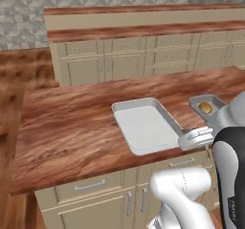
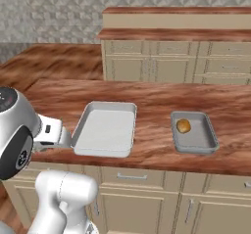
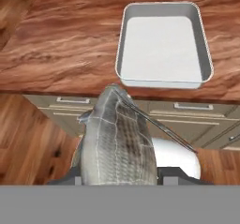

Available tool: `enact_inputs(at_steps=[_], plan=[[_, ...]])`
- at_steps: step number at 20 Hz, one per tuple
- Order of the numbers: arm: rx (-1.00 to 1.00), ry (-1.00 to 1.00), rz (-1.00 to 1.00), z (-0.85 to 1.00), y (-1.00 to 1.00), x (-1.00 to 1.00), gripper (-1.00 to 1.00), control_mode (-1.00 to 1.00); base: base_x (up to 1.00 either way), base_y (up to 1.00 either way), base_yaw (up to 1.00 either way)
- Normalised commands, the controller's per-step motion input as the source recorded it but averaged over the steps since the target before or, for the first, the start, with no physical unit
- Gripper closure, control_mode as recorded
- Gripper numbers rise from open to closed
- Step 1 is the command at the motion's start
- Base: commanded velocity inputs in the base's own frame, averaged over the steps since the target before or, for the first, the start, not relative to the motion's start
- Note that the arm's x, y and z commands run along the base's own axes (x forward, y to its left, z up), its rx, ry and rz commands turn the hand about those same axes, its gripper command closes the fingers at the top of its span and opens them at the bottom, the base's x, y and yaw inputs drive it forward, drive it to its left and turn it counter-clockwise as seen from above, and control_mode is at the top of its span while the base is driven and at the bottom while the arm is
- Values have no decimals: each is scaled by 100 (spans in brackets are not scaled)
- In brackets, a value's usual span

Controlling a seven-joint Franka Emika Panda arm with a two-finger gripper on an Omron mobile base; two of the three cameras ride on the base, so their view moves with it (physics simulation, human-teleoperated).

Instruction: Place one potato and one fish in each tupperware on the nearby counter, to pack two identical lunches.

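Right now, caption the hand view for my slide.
Claw holding a grey fish short of the empty larger tupperware on the counter.

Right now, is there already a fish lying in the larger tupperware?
No, the larger tupperware is bare inside, and the fish is at the end effector, short of the counter.

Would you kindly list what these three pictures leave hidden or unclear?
- Gripper fingertips: in the hand view, the fish covers them.
- Fish's lower end: cut off at the bottom of the hand view.
- Smaller tupperware: in the left base view, the arm hides its near part; the potato shows.
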Motion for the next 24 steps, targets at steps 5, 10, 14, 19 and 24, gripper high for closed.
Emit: enact_inputs(at_steps=[5, 10, 14, 19, 24], plan=[[0, 0, 0, -2, 0, 14, 100, -100, 63, 12, 0], [0, 1, 0, -18, -24, 78, 100, -100, 0, 0, 0], [0, 7, 0, -28, -31, 62, 100, -100, 0, 0, 0], [-3, 10, 0, -72, -7, 40, 100, -100, 0, 0, 0], [-7, 11, 0, -84, 28, 57, 100, -100, 0, 0, 0]])
